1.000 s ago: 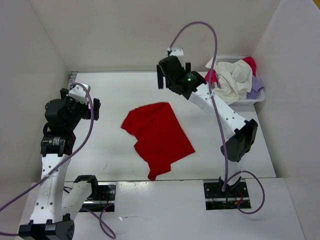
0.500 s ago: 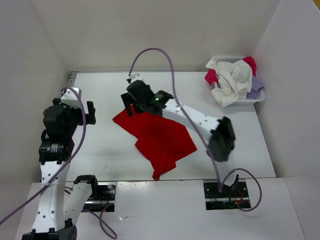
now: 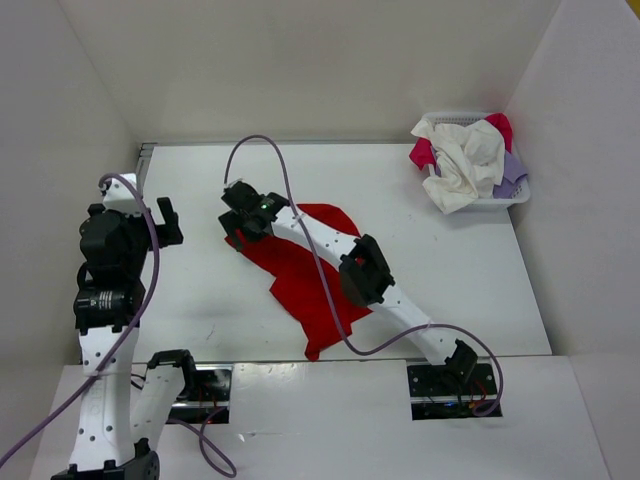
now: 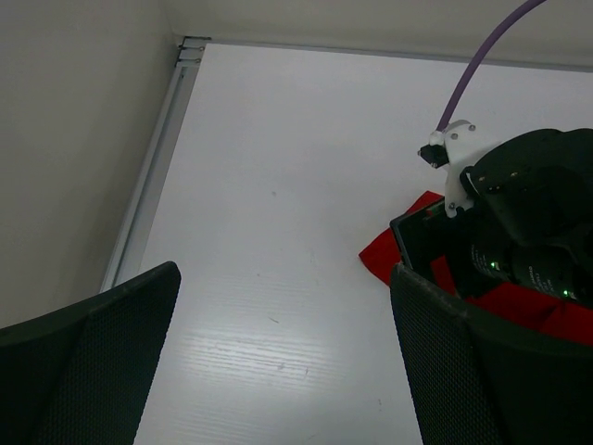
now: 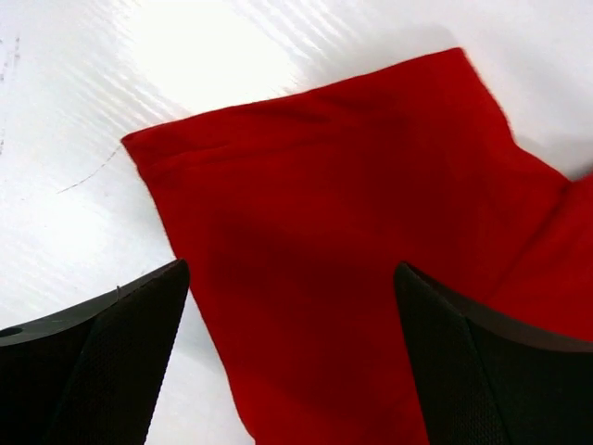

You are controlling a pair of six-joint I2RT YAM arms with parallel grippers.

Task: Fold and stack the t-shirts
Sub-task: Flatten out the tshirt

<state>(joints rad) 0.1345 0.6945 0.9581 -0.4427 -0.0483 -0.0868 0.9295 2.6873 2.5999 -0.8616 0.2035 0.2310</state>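
A red t-shirt (image 3: 305, 280) lies crumpled flat mid-table. My right gripper (image 3: 240, 225) hovers open over its left corner. In the right wrist view the red cloth (image 5: 371, 232) fills the space between and below the fingers (image 5: 102, 362), and nothing is pinched. My left gripper (image 3: 162, 224) stands open above bare table to the left, apart from the shirt. Its wrist view shows the red corner (image 4: 394, 255) just beyond its right finger (image 4: 482, 371), with the right gripper's head (image 4: 528, 222) over the shirt. Off-white (image 3: 460, 160), pinkish red (image 3: 500, 128) and lavender (image 3: 514, 165) t-shirts sit bunched in the basket.
A white mesh basket (image 3: 500, 198) stands at the back right corner. White walls close in the table on the left, back and right. A metal rail (image 4: 153, 176) runs along the table's left edge. The right arm's purple cable (image 3: 300, 250) loops over the shirt.
My right arm has swept from the back right near the basket across and down to the shirt's left corner. The red shirt has shifted and changed shape slightly. The left gripper drew a little leftward.
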